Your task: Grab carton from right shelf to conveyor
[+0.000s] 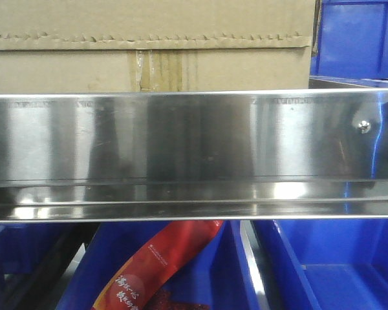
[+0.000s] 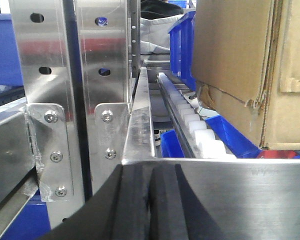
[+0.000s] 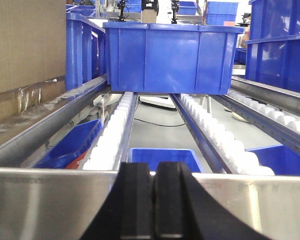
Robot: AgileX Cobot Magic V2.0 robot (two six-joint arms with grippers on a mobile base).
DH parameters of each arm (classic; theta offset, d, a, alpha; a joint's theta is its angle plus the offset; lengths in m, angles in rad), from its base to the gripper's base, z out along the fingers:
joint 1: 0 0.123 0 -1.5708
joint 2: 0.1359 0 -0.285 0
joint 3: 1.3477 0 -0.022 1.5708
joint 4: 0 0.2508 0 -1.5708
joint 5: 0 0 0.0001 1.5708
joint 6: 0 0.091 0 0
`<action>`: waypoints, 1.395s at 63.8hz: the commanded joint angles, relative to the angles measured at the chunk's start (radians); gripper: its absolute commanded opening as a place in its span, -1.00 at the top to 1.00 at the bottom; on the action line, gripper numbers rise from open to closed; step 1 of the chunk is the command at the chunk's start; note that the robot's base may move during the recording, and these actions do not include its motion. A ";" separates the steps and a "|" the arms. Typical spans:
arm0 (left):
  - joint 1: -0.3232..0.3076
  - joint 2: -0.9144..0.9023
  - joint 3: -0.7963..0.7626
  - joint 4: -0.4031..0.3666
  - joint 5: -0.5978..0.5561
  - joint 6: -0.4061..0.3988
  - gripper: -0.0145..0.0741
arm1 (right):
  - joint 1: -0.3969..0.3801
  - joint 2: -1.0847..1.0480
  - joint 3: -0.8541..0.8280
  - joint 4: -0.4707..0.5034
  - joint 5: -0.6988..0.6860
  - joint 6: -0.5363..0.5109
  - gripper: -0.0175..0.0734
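Observation:
The brown carton [image 1: 149,45] sits on the right shelf behind its shiny steel front rail [image 1: 194,142], with a serrated flap edge and tape at the centre seam. In the left wrist view the carton [image 2: 240,65] is at the upper right on white rollers. In the right wrist view its side [image 3: 25,50] fills the left. My left gripper [image 2: 150,200] is shut and empty, in front of the rail, left of the carton. My right gripper [image 3: 155,200] is shut and empty, in front of the rail, right of the carton. The conveyor is out of view.
Blue plastic bins [image 3: 170,55] stand on the roller lanes right of the carton, and more [image 1: 330,265] on the level below. A red packet [image 1: 155,265] lies in a lower bin. Perforated steel uprights [image 2: 65,100] stand left of the left gripper.

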 commanded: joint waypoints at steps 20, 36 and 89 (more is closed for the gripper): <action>0.001 -0.005 -0.002 0.052 -0.020 0.002 0.64 | 0.000 -0.004 0.000 -0.002 -0.030 -0.003 0.77; 0.001 -0.005 -0.002 0.064 -0.020 0.002 0.64 | 0.000 -0.004 0.000 -0.002 -0.030 -0.003 0.77; 0.001 -0.005 -0.102 0.005 -0.180 0.002 0.64 | 0.000 -0.004 -0.193 0.040 0.055 -0.003 0.77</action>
